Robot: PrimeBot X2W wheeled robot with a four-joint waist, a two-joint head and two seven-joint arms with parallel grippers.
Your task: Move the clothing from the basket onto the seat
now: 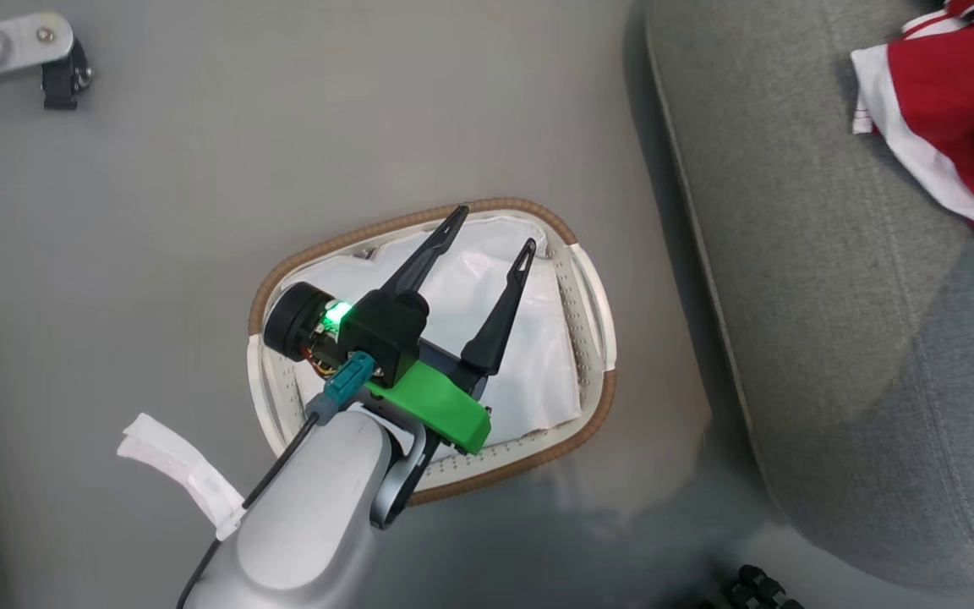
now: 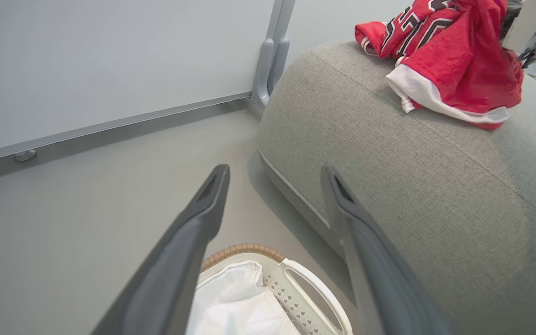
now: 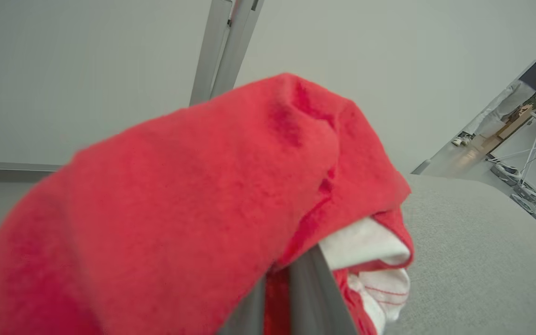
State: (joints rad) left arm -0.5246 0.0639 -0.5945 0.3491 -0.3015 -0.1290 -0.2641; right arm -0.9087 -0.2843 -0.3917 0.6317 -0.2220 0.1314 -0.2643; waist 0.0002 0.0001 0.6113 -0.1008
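**Red clothing on the seat, right gripper closed on it, left gripper open over the basket**

Nearest to you, the pale left forearm reaches up from the lower edge of the head view. Its left gripper (image 1: 495,228) hangs above the basket (image 1: 495,203) with the two dark fingers spread wide and nothing between them. They point away from you and a little to the right.

Below those fingers, the inside of the oval basket shows the white liner (image 1: 538,364). The basket stands on the grey floor (image 1: 199,211), just left of the seat (image 1: 791,254).

The clothing (image 1: 960,110) lies to the far right of the left gripper, well apart from it, on top of the grey cushion. In the left wrist view the plain red piece with the white hem lies on the nearer side. The piece with numerals lies behind it.

The right arm is much the nearer one. In its wrist view the right gripper (image 3: 286,288) has both fingers pressed together. Red cloth is pinched between them and draped over their tips, with the seat directly beyond.

Judging by this, the next move is a release by the right gripper. The cloth may cling to the fingers as they part.
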